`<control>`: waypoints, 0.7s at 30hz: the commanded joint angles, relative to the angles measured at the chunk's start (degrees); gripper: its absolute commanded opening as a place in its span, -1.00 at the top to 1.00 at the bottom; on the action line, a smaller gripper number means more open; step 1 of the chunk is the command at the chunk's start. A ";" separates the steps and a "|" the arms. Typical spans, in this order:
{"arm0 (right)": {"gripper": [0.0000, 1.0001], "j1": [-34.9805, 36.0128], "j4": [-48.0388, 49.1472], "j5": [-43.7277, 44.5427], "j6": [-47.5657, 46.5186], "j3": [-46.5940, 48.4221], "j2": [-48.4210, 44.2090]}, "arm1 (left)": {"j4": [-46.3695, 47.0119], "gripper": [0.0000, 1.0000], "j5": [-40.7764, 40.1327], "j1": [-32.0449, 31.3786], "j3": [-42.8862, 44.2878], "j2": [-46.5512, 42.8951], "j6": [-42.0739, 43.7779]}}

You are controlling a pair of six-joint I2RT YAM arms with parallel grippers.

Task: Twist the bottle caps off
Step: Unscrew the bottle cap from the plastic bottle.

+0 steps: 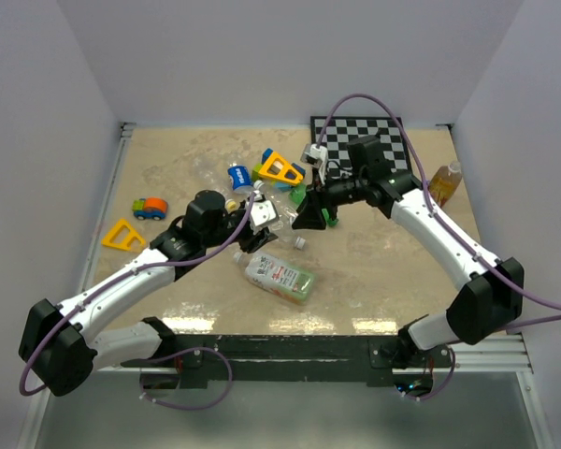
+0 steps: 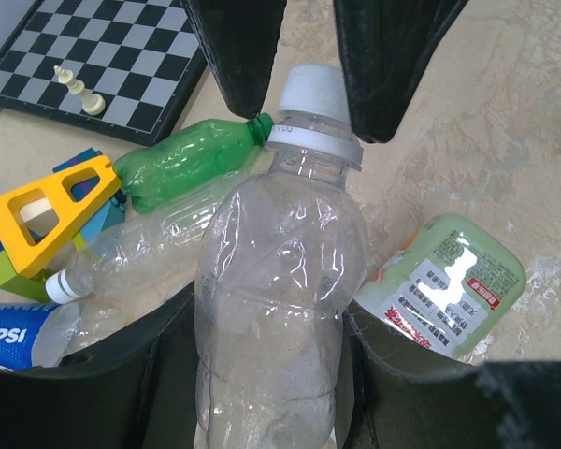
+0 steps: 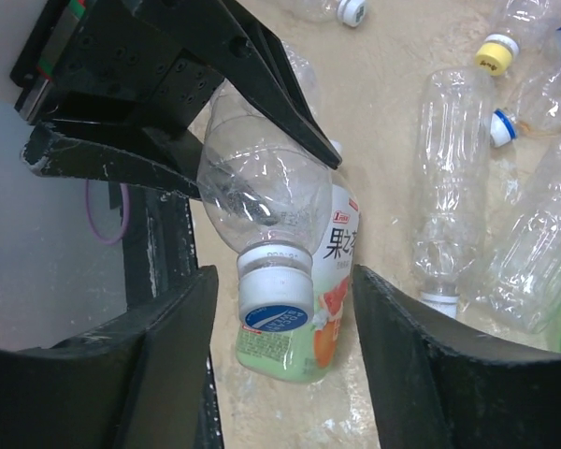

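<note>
Left jaws tight on bottle [image 2: 280,281], base hidden; right jaws apart around cap [image 2: 310,94].

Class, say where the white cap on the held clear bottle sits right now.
In the right wrist view, the white cap lies centre, between the open right fingers, on the clear bottle held by the left fingers.

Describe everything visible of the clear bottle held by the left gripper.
The clear bottle is empty, label-free, thin dented plastic. Its white cap, blue print on top, sits screwed on above a white ring. The left gripper clamps its body; the right gripper straddles the cap, open, not touching.
</note>
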 commanded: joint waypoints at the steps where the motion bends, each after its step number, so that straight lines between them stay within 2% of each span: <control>1: -0.17 0.35 -1.24 0.59 -0.17 0.24 0.19 | 1.20 1.00 0.49 -0.14 0.80 -1.17 0.44; 5: 0.10 0.44 -2.99 0.68 -2.28 0.68 0.27 | 1.20 1.00 0.40 -0.14 0.80 -1.25 0.52; 9: 0.67 0.44 -6.68 0.16 -8.07 1.90 0.45 | 1.20 1.00 0.49 -0.14 0.89 -1.17 0.61; 12: 0.90 0.61 -12.29 -0.46 -17.72 4.01 1.59 | 1.20 1.00 0.49 -0.15 0.89 -1.17 0.61; 14: 1.00 0.97 -18.79 0.06 -28.68 6.81 3.17 | 1.38 1.00 0.66 -0.15 0.80 -1.17 0.70; 17: 1.00 1.49 -31.34 2.08 -49.33 13.57 6.85 | 1.29 1.00 0.93 -0.14 0.63 -0.99 0.70; 21: 1.00 2.11 -33.32 7.26 -69.72 15.53 6.96 | 1.38 1.00 1.19 -0.15 0.63 -0.81 0.70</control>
